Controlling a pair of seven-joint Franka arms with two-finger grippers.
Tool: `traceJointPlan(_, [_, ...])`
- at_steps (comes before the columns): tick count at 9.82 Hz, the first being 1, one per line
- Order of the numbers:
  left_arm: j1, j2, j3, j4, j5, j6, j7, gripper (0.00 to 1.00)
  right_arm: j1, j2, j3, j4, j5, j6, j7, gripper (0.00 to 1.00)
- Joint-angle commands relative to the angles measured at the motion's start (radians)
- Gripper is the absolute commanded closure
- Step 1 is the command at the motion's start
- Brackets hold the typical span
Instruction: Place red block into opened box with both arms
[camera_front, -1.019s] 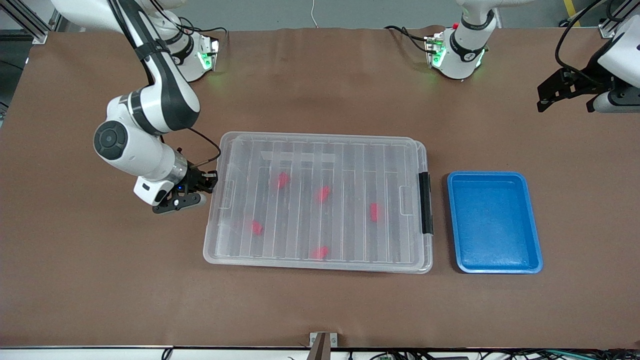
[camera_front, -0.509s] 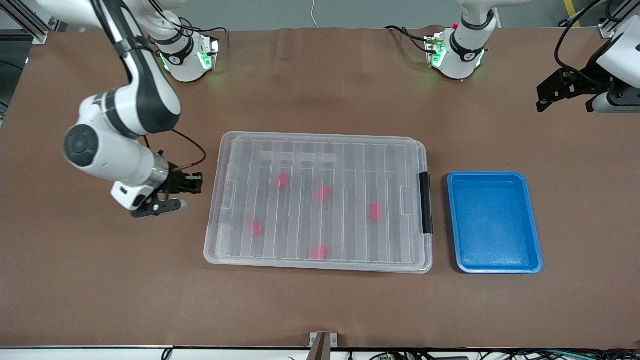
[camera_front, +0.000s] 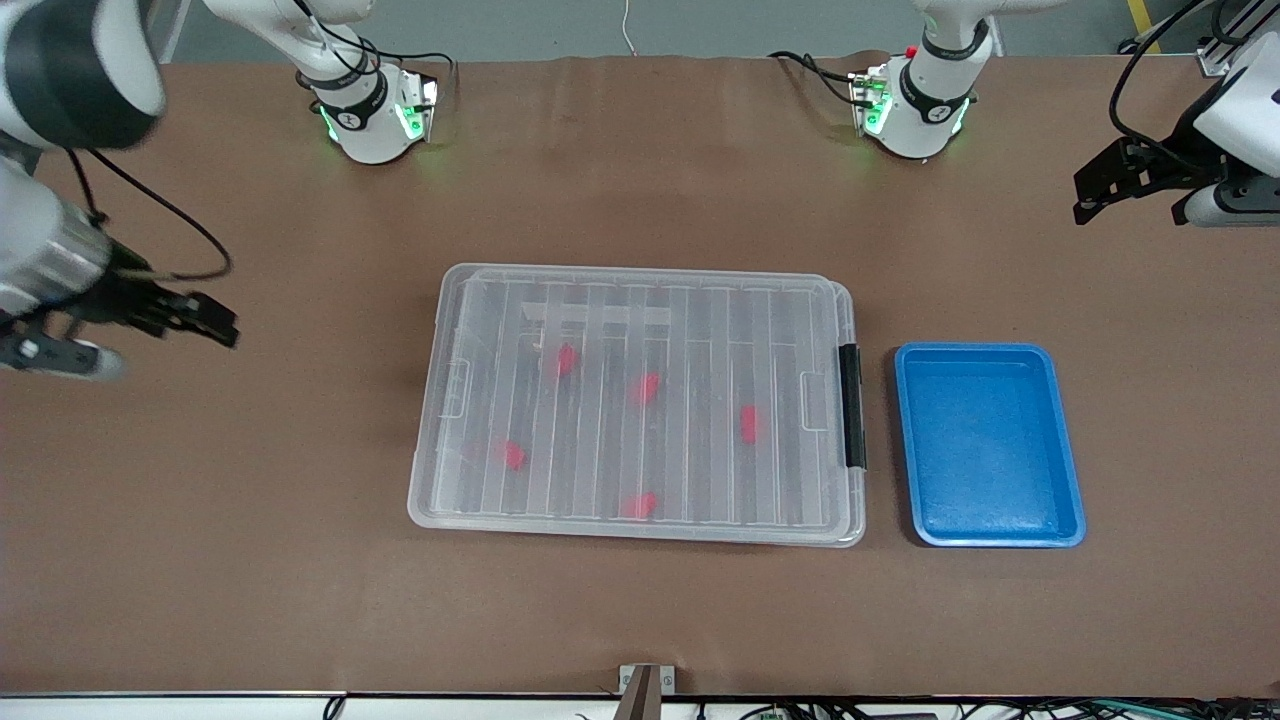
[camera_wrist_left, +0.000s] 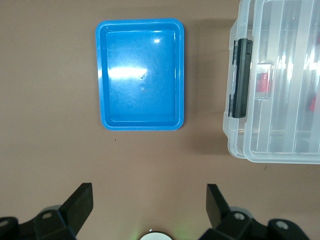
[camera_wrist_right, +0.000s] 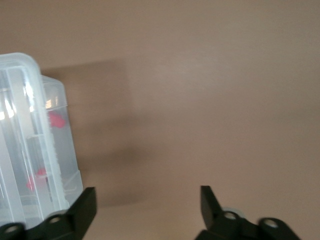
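The box (camera_front: 700, 290) is a clear bin in the middle of the table, with its ribbed lid lying shut on it and a black latch (camera_front: 852, 405) on the short side toward the left arm's end. Several red blocks show through the lid, one of them here (camera_front: 647, 388). The right wrist view shows the box's (camera_wrist_right: 20, 125) unlatched end with a red block (camera_wrist_right: 56, 120) inside. My right gripper (camera_front: 205, 322) (camera_wrist_right: 148, 196) hangs open and empty over bare table at the right arm's end. My left gripper (camera_front: 1095, 200) (camera_wrist_left: 149, 192) waits open and empty at the left arm's end.
A blue tray (camera_front: 985, 440) (camera_wrist_left: 141, 124) with nothing in it lies beside the box's latch (camera_wrist_left: 241, 77) end. The two arm bases stand along the table's edge farthest from the front camera. Brown table surface surrounds the box.
My right gripper has opened and pulled away from the box's short end, out toward the right arm's end of the table. The left arm, box and blocks have not moved.
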Motion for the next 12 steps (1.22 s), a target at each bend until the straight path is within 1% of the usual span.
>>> traceJointPlan(1, [-0.002,0.010,0.002,-0.015,-0.009,0.000,0.005,0.00,-0.003,-0.106,-0.081,-0.024,0.041,-0.123,-0.059,0.00])
traceJointPlan(2, [-0.002,0.010,0.001,-0.015,-0.009,-0.002,0.002,0.00,-0.006,-0.108,-0.113,0.042,0.035,-0.185,-0.152,0.00])
traceJointPlan(3, [-0.001,0.010,0.001,-0.015,-0.009,-0.003,-0.001,0.00,-0.016,-0.094,-0.124,0.117,0.036,-0.223,-0.184,0.00])
traceJointPlan(4, [-0.002,0.010,0.001,-0.015,-0.007,-0.005,-0.004,0.00,-0.026,-0.071,-0.126,0.130,0.029,-0.228,-0.187,0.00])
traceJointPlan(5, [-0.002,0.010,0.001,-0.015,-0.009,-0.007,-0.004,0.00,-0.024,-0.050,-0.126,0.132,0.038,-0.225,-0.205,0.00])
traceJointPlan(6, [-0.002,0.010,0.001,-0.015,-0.009,-0.013,-0.004,0.00,-0.026,-0.049,-0.129,0.131,0.041,-0.222,-0.210,0.00])
traceJointPlan(7, [-0.002,0.010,0.001,-0.015,-0.009,-0.013,-0.004,0.00,-0.024,-0.051,-0.130,0.120,0.062,-0.212,-0.210,0.00])
traceJointPlan(9, [-0.002,0.010,0.001,-0.015,-0.009,-0.014,-0.004,0.00,-0.026,-0.058,-0.136,0.059,0.075,-0.132,-0.211,0.00])
traceJointPlan(12, [-0.002,0.010,0.001,-0.015,-0.007,-0.014,-0.004,0.00,-0.024,-0.062,-0.136,0.065,0.070,-0.147,-0.213,0.00])
